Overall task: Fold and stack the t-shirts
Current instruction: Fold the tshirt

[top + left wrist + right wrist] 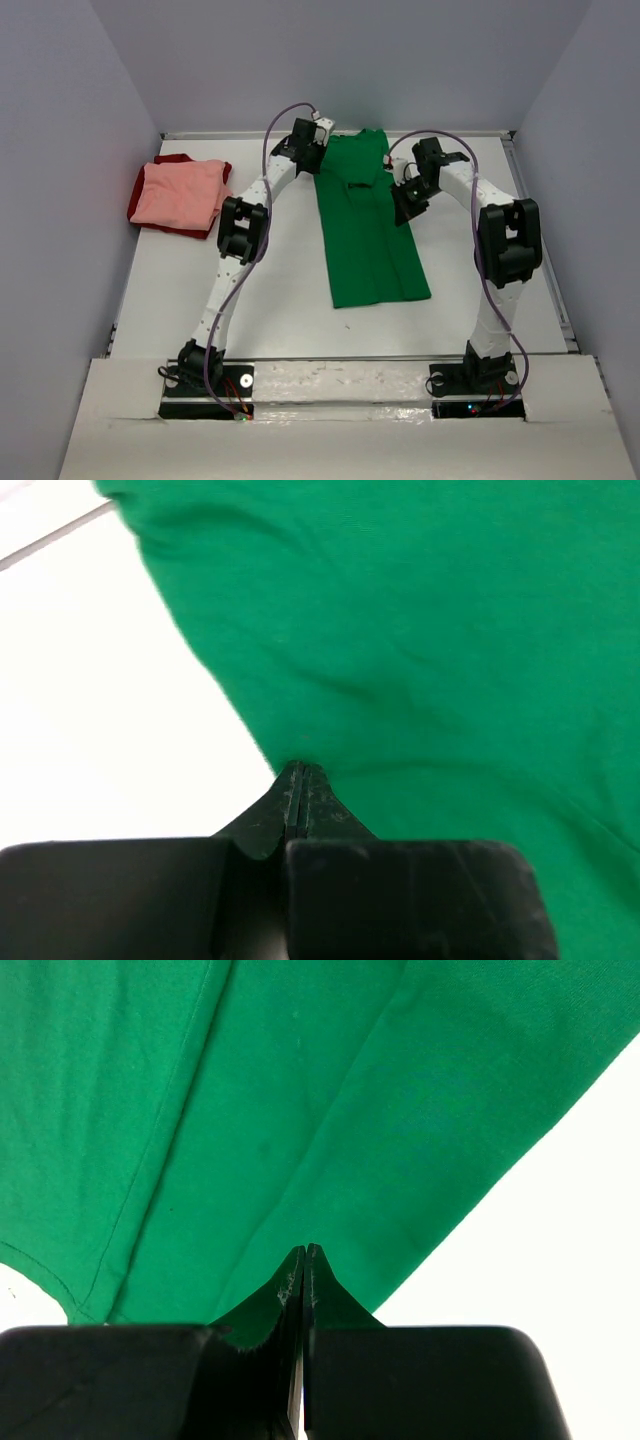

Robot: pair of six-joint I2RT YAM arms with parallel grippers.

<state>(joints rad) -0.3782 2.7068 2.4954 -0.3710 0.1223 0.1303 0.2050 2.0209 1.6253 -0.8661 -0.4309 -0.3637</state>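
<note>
The green t-shirt lies folded into a long narrow strip down the middle of the white table. My left gripper is at its far left edge, shut with the cloth edge just under the fingertips; a crease runs off from there. My right gripper is at the shirt's right edge a little nearer, jaws pressed together above the green t-shirt. A folded salmon pink t-shirt rests on a dark red t-shirt at the far left.
Grey walls close the table in on the left, right and far sides. A raised rim runs along the right edge. Both arm bases sit at the near edge.
</note>
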